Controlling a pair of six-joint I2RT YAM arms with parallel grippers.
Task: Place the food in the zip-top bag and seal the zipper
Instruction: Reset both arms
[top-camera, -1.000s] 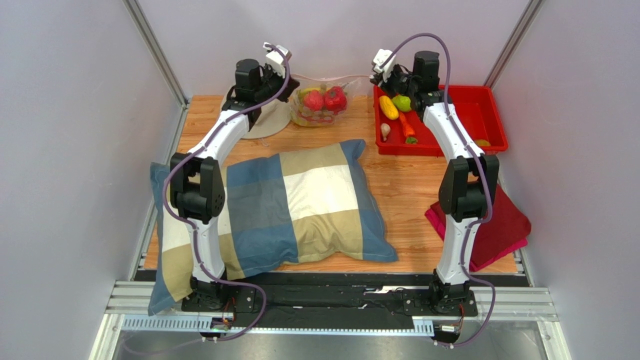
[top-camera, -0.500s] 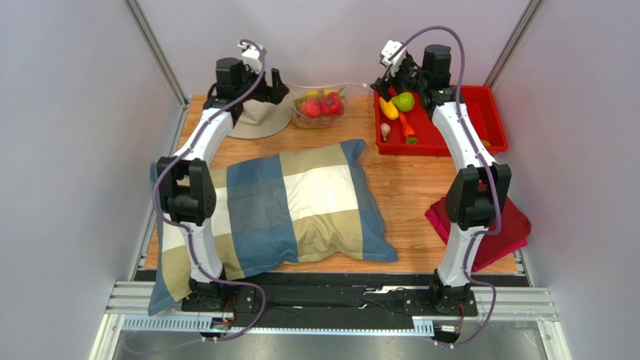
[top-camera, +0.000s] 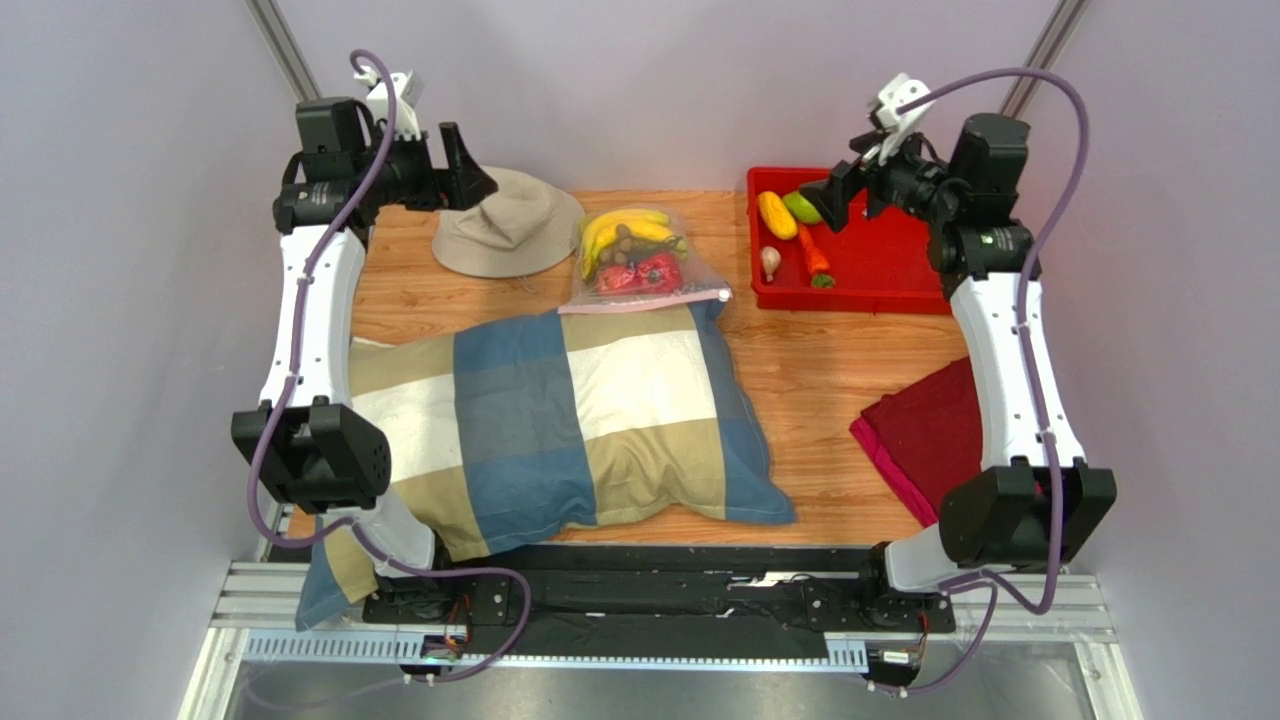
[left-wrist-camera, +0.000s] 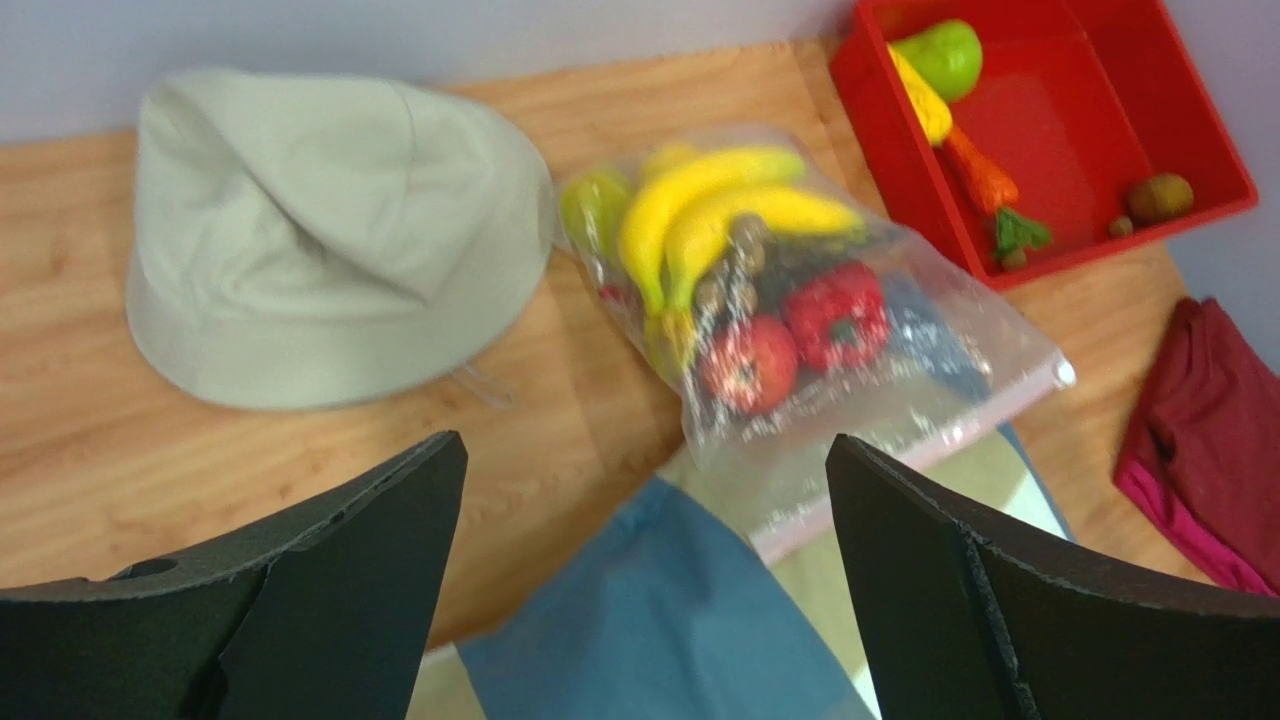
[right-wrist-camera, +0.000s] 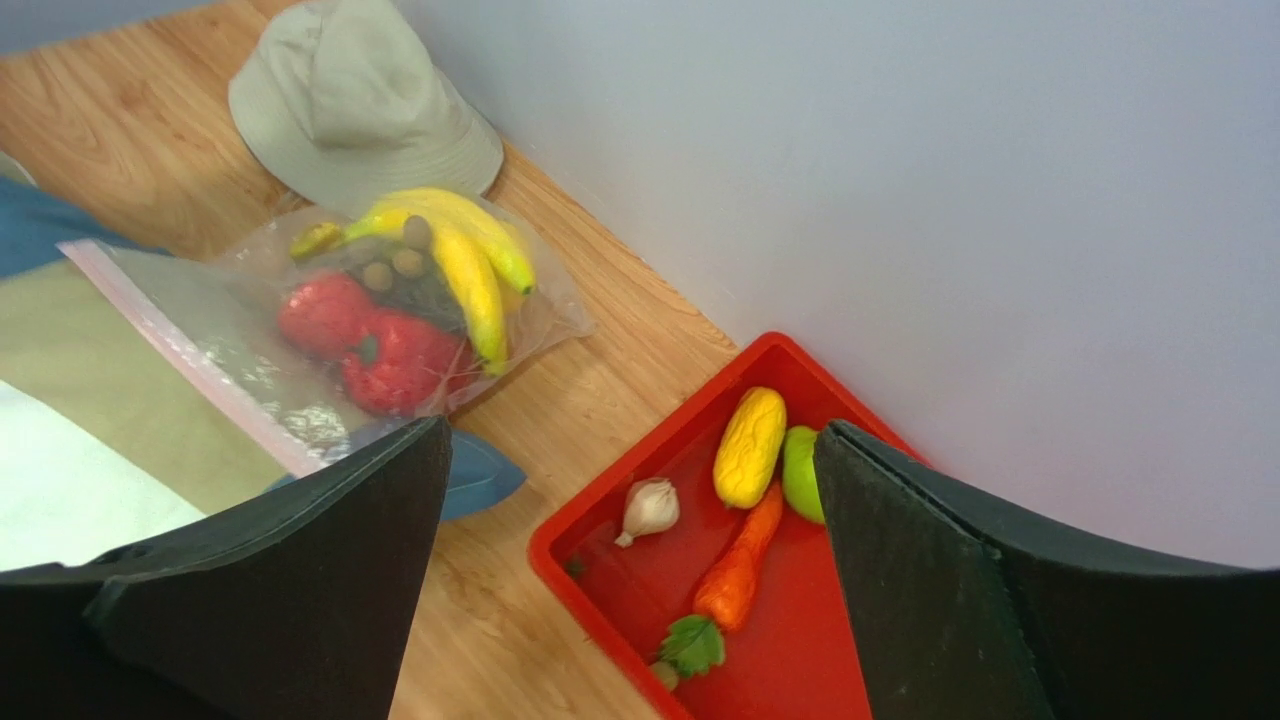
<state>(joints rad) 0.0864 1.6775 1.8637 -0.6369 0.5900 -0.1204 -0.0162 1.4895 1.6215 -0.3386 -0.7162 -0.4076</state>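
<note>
My left gripper (top-camera: 458, 168) and right gripper (top-camera: 825, 197) hang wide apart, empty, flanking the zip-top bag (top-camera: 639, 267). Its zipper (top-camera: 646, 305) lies propped on the pillow (top-camera: 601, 405), handy for pinching shut.

A beige cloth bucket hat (top-camera: 504, 225) lies flat on the light wooden table (top-camera: 812, 360), just beside and below the left gripper (top-camera: 455, 168), on its inner side. A blue, tan and cream checked pillow (top-camera: 571, 413) lies nearer the arm bases than both grippers. A shallow red plastic tray (top-camera: 902, 255) sits under the right gripper (top-camera: 834, 195). A folded dark red cloth (top-camera: 932, 435) lies much nearer the arm bases than that gripper, at the table's right edge.
</note>
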